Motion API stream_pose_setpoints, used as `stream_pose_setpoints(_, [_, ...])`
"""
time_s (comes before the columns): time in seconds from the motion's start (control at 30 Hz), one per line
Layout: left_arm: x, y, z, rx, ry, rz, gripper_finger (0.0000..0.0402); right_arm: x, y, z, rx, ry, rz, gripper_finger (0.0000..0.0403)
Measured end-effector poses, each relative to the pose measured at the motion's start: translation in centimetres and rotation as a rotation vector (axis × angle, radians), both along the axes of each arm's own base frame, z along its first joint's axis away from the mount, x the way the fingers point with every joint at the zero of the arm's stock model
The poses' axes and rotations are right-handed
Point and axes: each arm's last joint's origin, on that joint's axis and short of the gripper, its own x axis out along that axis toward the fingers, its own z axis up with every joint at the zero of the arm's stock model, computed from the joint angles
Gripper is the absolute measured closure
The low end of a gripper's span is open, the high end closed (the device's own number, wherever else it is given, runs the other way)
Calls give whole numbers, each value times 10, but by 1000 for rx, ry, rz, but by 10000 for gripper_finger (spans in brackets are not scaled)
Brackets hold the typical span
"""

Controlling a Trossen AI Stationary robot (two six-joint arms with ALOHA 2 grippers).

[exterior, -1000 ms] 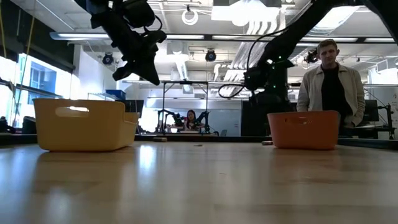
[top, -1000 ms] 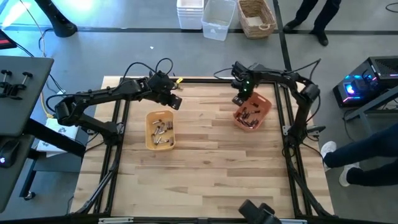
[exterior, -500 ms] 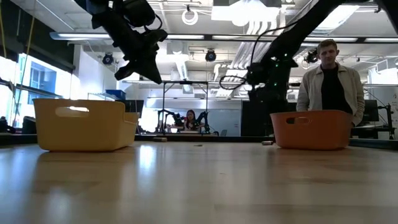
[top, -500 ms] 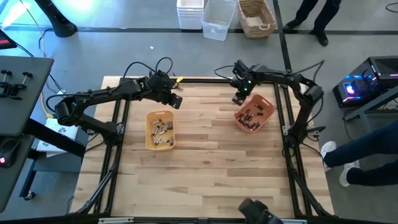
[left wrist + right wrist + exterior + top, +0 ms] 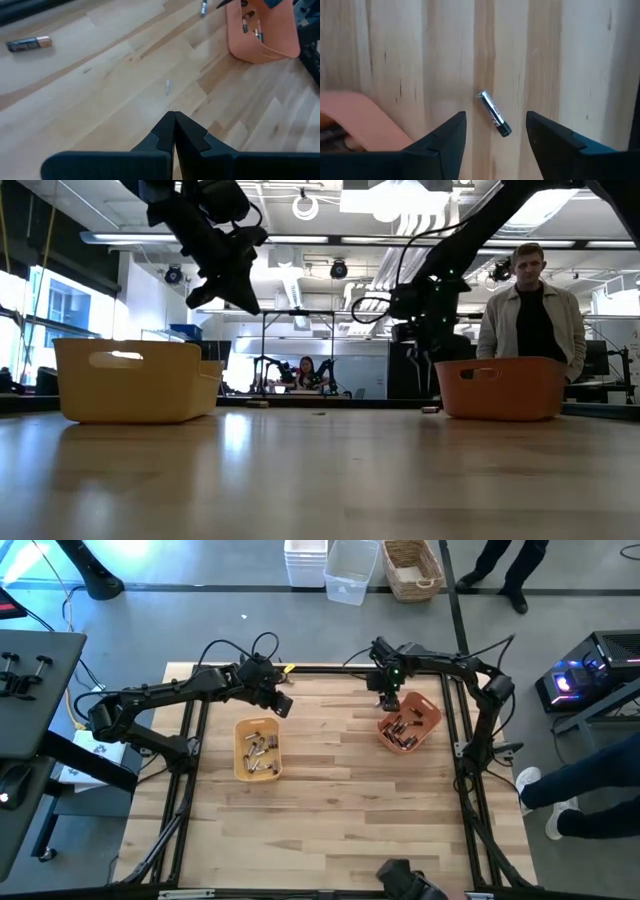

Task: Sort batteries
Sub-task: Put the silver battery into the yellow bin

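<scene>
Pale wood table (image 5: pixel 330 790), striped in long planks of lighter and darker grain, framed in black. Yellow tray (image 5: pixel 257 749) at nine o'clock of centre, holding silvery-grey batteries (image 5: pixel 262 753). Orange tray (image 5: pixel 408 721) at two o'clock, with dark and silver batteries (image 5: pixel 402 726) inside. Black arms, black left pincer (image 5: pixel 174 131) and black right pincer (image 5: pixel 495 131). One silver battery (image 5: pixel 495 113) with a dark end on the bare wood. Another loose battery (image 5: pixel 28 44), black with a copper-coloured end. Beyond the table at twelve o'clock, a white bin (image 5: pixel 305 562), a clear bin (image 5: pixel 350 570) and a tan woven basket (image 5: pixel 413 568) on grey floor.
</scene>
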Motion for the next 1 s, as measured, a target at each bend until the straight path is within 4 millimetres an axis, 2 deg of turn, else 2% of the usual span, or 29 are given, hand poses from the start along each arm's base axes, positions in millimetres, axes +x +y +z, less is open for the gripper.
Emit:
stream_pose_setpoints(0.2, [2, 1, 2, 34, -19, 1, 401, 4, -1, -18, -9, 73, 69, 218])
stream_pose_setpoints(0.4, [3, 6, 18, 111, -152, -1, 401, 12, 1, -32, -17, 101, 87, 245])
stream_pose_setpoints(0.5, [-6, 8, 29, 143, -190, 15, 401, 13, 0, -38, -27, 128, 88, 289])
stream_pose_setpoints(0.63, [-24, 8, 49, 213, -247, 26, 401, 16, 1, -42, -41, 157, 68, 380])
stream_pose_setpoints(0.67, [-29, 7, 55, 237, -266, 27, 401, 17, 2, -42, -46, 165, 55, 387])
stream_pose_setpoints(0.83, [-52, 2, 84, 368, -380, 36, 401, 23, 3, -23, -46, 140, -81, 396])
stream_pose_setpoints(1.0, [-67, -7, 99, 481, -407, -3, 401, 37, 2, 26, -40, -26, -173, 399])
